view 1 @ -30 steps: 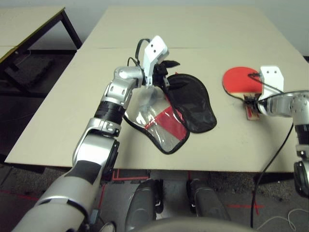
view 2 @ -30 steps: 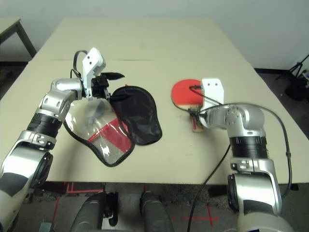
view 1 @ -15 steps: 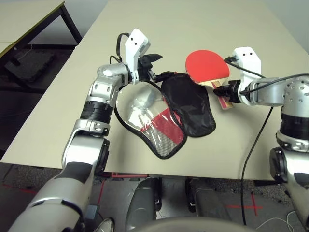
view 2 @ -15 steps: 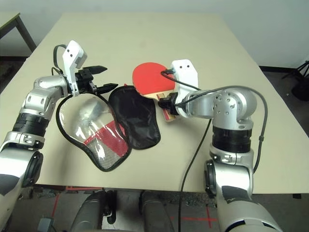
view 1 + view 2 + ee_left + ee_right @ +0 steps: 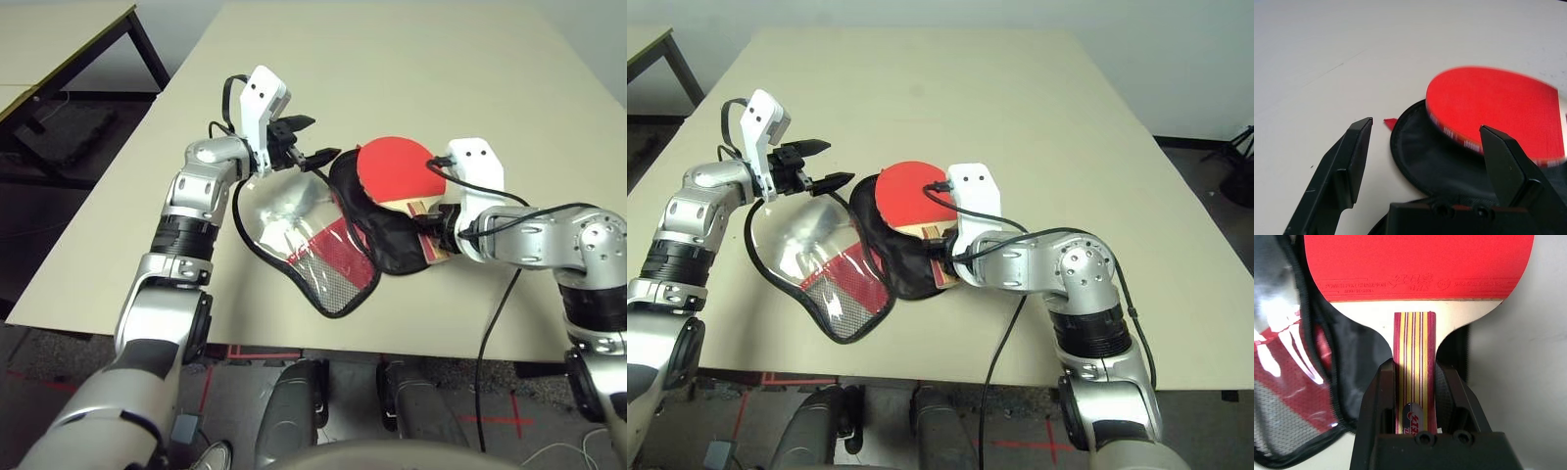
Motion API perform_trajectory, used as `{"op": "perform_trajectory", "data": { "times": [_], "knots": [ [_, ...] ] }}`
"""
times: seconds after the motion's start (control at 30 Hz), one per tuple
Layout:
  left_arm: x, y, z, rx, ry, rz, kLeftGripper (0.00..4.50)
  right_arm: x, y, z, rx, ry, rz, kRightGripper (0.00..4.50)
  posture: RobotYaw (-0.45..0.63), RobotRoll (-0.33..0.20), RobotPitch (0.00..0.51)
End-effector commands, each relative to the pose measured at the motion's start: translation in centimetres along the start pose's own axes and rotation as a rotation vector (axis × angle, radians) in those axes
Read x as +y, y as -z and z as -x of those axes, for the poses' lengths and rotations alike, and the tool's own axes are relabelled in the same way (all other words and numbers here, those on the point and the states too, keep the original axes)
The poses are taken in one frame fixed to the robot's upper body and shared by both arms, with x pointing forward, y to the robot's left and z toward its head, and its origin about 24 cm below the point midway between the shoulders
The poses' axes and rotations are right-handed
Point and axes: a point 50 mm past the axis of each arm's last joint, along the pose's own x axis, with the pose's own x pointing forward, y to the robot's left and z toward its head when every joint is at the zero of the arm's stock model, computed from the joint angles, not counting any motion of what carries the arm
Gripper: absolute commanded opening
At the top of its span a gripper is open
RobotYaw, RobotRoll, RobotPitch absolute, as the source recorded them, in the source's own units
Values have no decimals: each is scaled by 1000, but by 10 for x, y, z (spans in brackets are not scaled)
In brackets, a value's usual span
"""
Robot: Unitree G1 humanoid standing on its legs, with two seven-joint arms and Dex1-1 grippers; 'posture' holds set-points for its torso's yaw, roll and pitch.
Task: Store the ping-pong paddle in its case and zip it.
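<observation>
right wrist view: paddle [image 5: 1418, 271] clamped by its handle between the right gripper's [image 5: 1419, 382] fingers, red face out ahead of them, hovering over the black lining of the case [image 5: 382, 220]. the case lies unzipped and spread flat on the table [image 5: 411, 69], clear flap just beside the left gripper [image 5: 304, 139]. that gripper is released, jaws wide, holding nothing, just past the flap's far rim.

step in hand, as i read it: loading the paddle. next move likely calls for lowering the face flat onto the lining, handle lined up with the narrow end, then letting go.

count: one paddle, one case, two grippers, two tables.
</observation>
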Motion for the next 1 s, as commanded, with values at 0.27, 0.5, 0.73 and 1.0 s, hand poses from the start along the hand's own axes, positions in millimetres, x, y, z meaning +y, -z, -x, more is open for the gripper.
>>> {"op": "perform_trajectory", "data": {
  "times": [0.27,0.5,0.73,1.0],
  "knots": [
    [-4,5,-3,9,8,15,4500,-3,-3,-12,70,-2,-15,1127,-68,0,145],
    [-5,6,0,7,0,19,4500,-5,-16,-25,126,8,-48,1127,-56,0,142],
    [-6,9,4,15,-11,22,4500,-4,-18,-30,154,-29,-60,1127,-26,0,150],
    [-4,8,6,16,-29,27,4500,2,-18,-34,178,-69,-51,1127,-17,0,148]
  ]
}}
